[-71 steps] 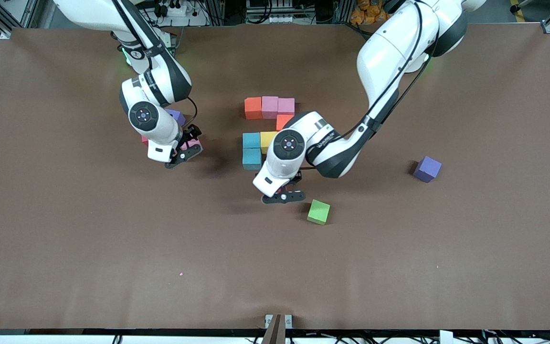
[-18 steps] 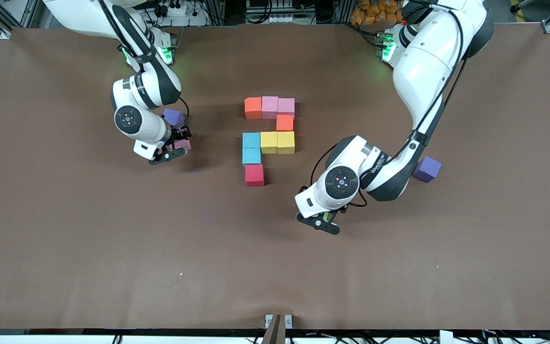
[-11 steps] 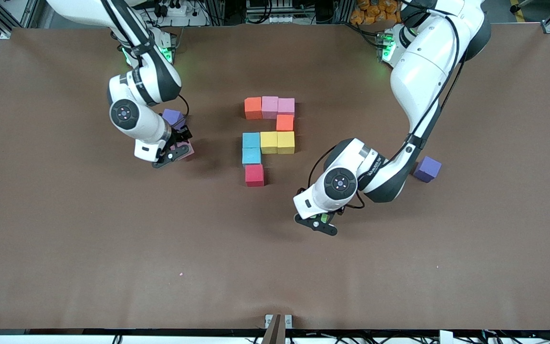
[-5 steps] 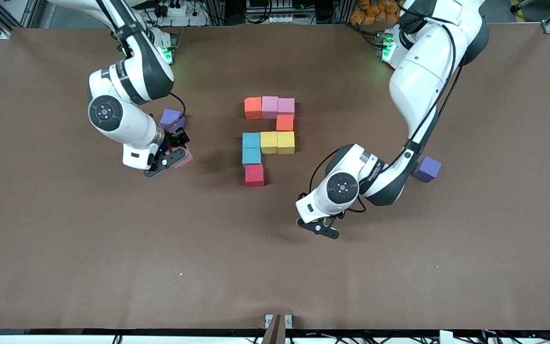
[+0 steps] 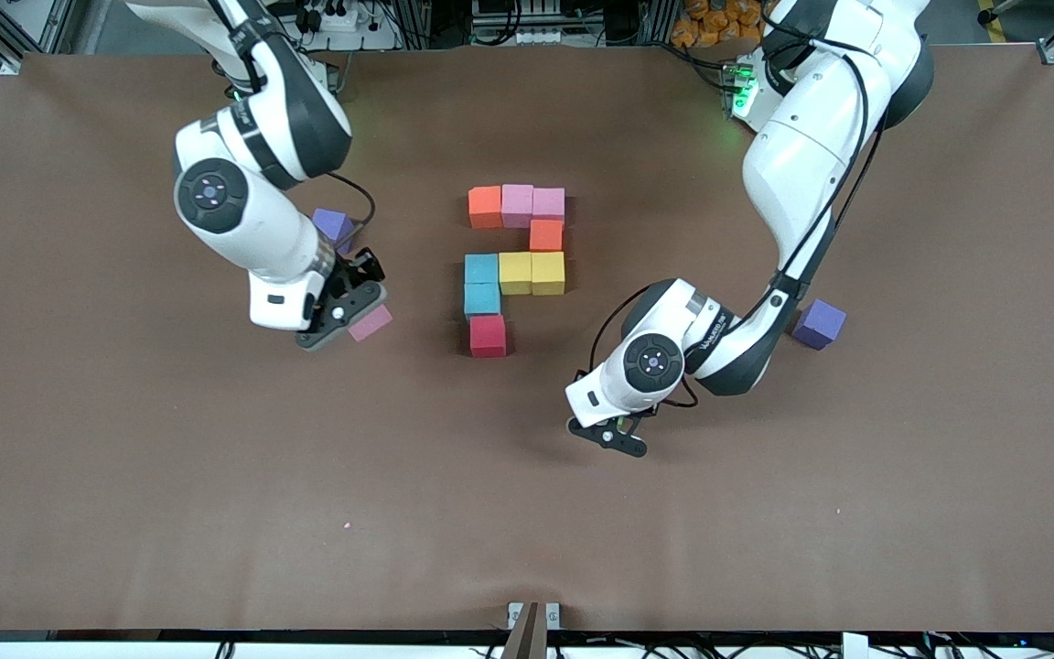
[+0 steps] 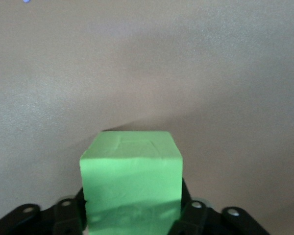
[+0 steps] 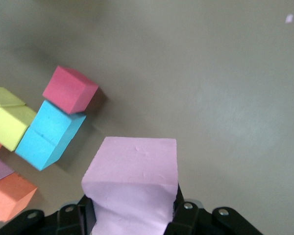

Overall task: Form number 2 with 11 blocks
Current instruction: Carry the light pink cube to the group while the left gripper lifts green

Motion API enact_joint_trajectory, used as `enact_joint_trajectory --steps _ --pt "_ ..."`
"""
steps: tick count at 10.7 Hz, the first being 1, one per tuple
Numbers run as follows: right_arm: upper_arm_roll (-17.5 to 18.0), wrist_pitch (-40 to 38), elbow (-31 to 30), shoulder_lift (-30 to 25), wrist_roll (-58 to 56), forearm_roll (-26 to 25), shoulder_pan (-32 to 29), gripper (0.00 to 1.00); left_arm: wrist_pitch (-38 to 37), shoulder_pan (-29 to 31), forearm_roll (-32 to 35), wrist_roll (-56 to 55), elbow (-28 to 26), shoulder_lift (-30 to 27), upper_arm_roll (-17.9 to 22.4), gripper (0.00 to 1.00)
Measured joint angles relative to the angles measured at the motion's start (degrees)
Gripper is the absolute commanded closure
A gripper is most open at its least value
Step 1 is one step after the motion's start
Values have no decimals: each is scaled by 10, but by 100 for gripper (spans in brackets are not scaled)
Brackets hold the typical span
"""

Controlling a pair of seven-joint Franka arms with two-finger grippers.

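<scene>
Nine blocks lie in a partial number 2 mid-table: orange, two pink, orange, two yellow, two light blue and red. My right gripper is shut on a pink block and holds it above the table toward the right arm's end, beside the figure. My left gripper is down at the table, its fingers still closing on the green block. The front view hides that block under the hand.
One purple cube lies by the right arm's wrist. Another purple cube lies beside the left arm's forearm. Brown table stretches bare toward the front camera.
The right gripper has lifted the pink block and carried it toward the figure. The left gripper's fingers are closing on the green block.
</scene>
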Motion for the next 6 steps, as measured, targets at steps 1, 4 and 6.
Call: enact_joint_trajectory --steps 1,4,6 --pt "0 -8 30 24 0 -22 8 84 1 3 0 0 2 0 0 75" --pt "0 -19 73 55 -2 -42 19 83 0 20 0 0 7 -5 1 75" --pt "0 -21 87 63 -4 -65 39 83 -10 40 0 0 8 -11 2 75"
